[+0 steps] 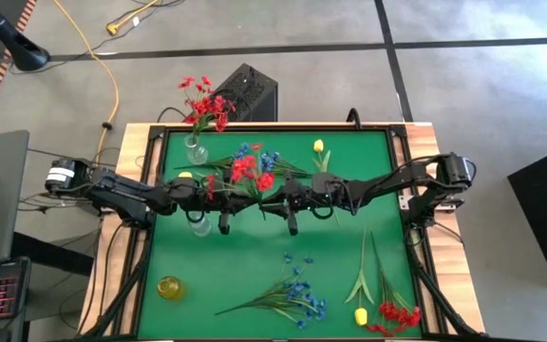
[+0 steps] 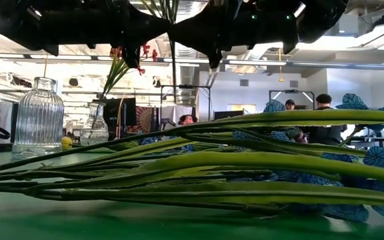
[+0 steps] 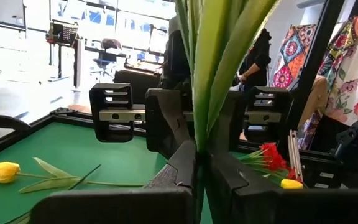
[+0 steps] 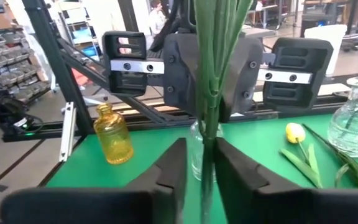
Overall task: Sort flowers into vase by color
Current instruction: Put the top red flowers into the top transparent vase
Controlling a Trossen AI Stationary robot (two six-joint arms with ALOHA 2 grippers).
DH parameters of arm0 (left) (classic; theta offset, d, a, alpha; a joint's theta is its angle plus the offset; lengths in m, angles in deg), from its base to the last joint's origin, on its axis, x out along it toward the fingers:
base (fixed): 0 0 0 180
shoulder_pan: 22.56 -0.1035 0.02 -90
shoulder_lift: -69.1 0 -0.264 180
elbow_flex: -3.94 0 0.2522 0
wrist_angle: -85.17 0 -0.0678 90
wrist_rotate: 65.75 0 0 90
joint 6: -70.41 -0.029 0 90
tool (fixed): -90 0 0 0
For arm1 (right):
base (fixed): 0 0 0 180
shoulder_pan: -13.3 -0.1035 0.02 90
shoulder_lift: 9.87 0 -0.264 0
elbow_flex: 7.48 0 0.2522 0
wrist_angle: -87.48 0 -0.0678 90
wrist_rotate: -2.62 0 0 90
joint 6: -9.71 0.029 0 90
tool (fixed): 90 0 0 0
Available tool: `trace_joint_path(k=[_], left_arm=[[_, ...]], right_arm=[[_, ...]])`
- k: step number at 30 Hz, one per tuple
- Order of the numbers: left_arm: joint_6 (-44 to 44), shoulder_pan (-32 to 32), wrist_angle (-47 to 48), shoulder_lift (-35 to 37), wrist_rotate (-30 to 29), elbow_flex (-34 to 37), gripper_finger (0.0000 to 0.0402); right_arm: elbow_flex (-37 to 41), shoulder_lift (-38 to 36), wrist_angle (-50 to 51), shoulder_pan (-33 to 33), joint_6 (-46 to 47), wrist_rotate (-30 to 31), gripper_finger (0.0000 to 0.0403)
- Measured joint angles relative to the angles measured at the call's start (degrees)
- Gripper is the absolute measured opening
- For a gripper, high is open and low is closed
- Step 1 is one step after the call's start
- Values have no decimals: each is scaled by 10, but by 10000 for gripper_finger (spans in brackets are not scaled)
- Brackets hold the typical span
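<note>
A red flower spray point(image 1: 251, 173) stands upright in the air over the table's middle, its green stem point(image 2: 173, 73) hanging down between both grippers. My left gripper point(image 3: 201, 163) comes from the table's left and is shut on this stem. My right gripper point(image 4: 201, 158) comes from the right and meets it there. It is open, with a finger on either side of the same stem point(image 4: 207, 124); whether a finger touches it I cannot tell. A clear vase point(image 1: 196, 148) at the far left holds red flowers point(image 1: 207, 100). My left gripper pinches the red spray's green stem point(image 3: 199, 134), below the leaves, between its two fingers. The fingers lie level, coming from the table's left, across the upright stem. The spray is lifted clear of the table, with the blossoms above and the stem's lower end hanging below.
An empty clear vase point(image 1: 200, 226) stands just near of the grippers and a yellow glass vase point(image 1: 170, 287) at the near left. Blue sprays point(image 1: 292, 294) point(image 1: 254, 152), yellow tulips point(image 1: 318, 147) point(image 1: 360, 313) and a red spray point(image 1: 397, 318) lie on the green mat.
</note>
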Motion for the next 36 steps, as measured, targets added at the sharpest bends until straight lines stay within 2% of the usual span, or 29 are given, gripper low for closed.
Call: trace_joint_path(k=[6, 11, 18, 21, 25, 32, 36], left_arm=[[-33, -2, 15, 38, -3, 0, 0], [-55, -19, 112, 119, -14, 0, 0], [-93, -43, 263, 267, -75, 0, 0], [-110, -55, 321, 335, -118, 0, 0], [-113, -68, 387, 407, -131, 0, 0], [-111, -71, 443, 454, -137, 0, 0], [-114, -71, 466, 456, -195, 0, 0]], right_arm=[[0, -23, 29, 15, -1, -4, 209], [0, -62, 96, 27, -15, -4, 257], [0, -113, 188, 37, -40, 0, 260], [0, -123, 200, 37, -46, 2, 260], [0, -123, 205, 37, -47, 3, 260], [0, -118, 216, 37, -46, 5, 260], [0, -125, 228, 37, -48, 5, 260]])
